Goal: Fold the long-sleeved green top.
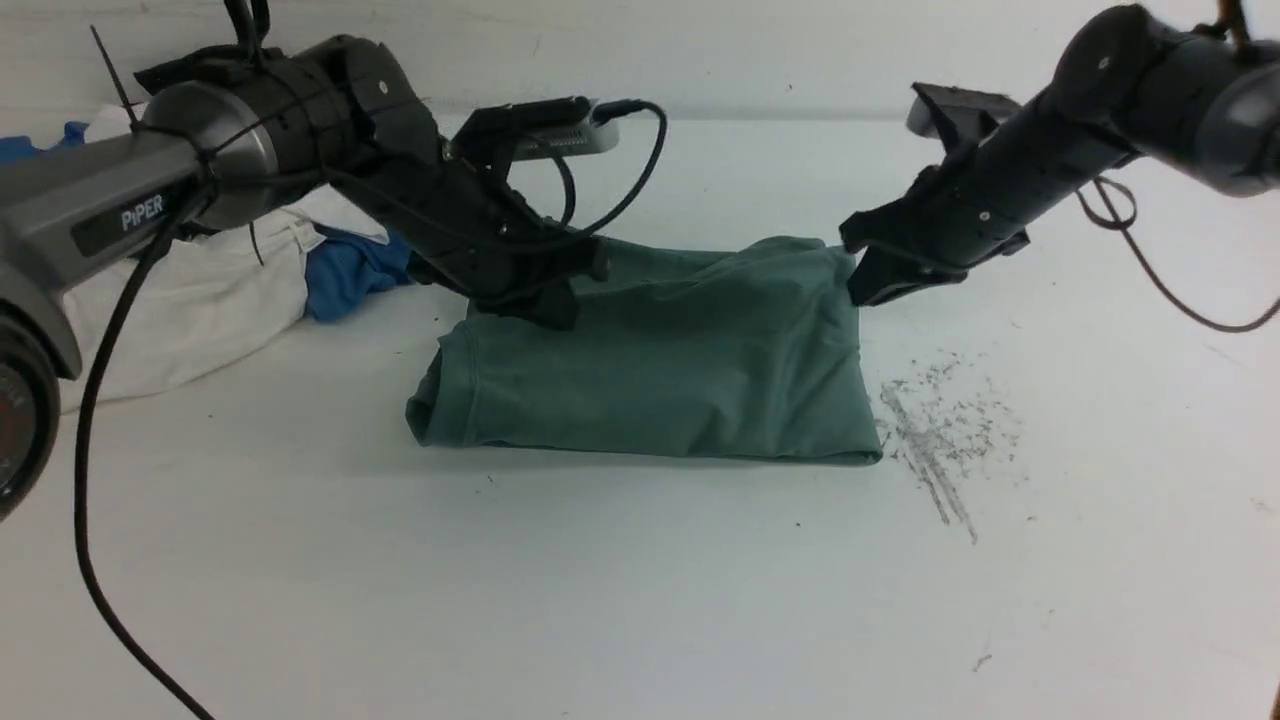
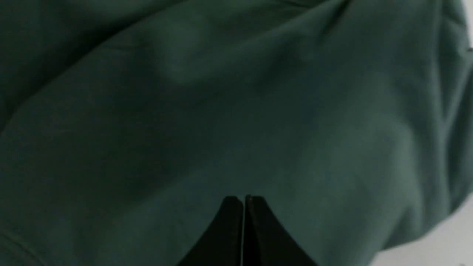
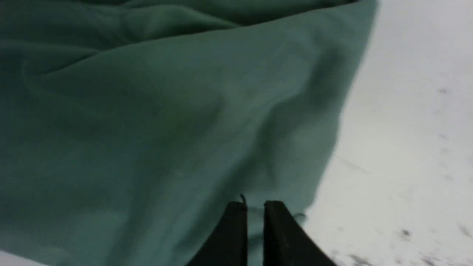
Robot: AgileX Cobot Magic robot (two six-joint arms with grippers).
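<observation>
The green long-sleeved top lies folded into a rough rectangle in the middle of the white table. My left gripper is over the top's far left corner, and its jaws are shut with nothing between them; in the left wrist view its tips sit right above the green cloth. My right gripper is at the top's far right corner. Its jaws stand a narrow gap apart over the cloth's edge and hold nothing. The neck label and chest logo are hidden.
A heap of white clothes and blue clothes lies at the far left, behind my left arm. Grey scuff marks are on the table right of the top. The left arm's black cable hangs down at the front left.
</observation>
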